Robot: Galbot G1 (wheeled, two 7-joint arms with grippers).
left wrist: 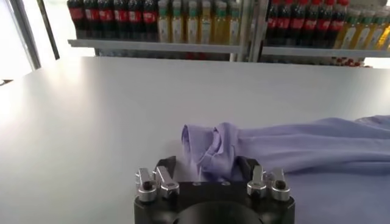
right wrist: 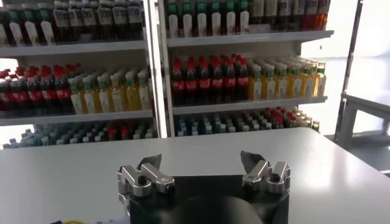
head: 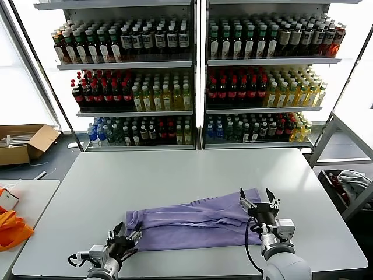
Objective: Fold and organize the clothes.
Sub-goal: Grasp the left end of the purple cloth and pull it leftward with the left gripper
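A lavender T-shirt [head: 198,224] lies folded into a long band across the near part of the white table [head: 186,175]. Its bunched left end [left wrist: 210,143] shows in the left wrist view. My left gripper [head: 125,234] is open at the near left, its fingers [left wrist: 166,165] either side of that bunched end, just short of it. My right gripper [head: 259,202] is open and empty above the shirt's right end; its wrist view shows only bare table between the fingers [right wrist: 251,161].
Shelves of bottles [head: 192,76] stand behind the table. An orange cloth [head: 11,228] lies on a side table at the left. A cardboard box [head: 23,143] sits on the floor at the left. A grey-white bundle [head: 352,184] lies in a bin at the right.
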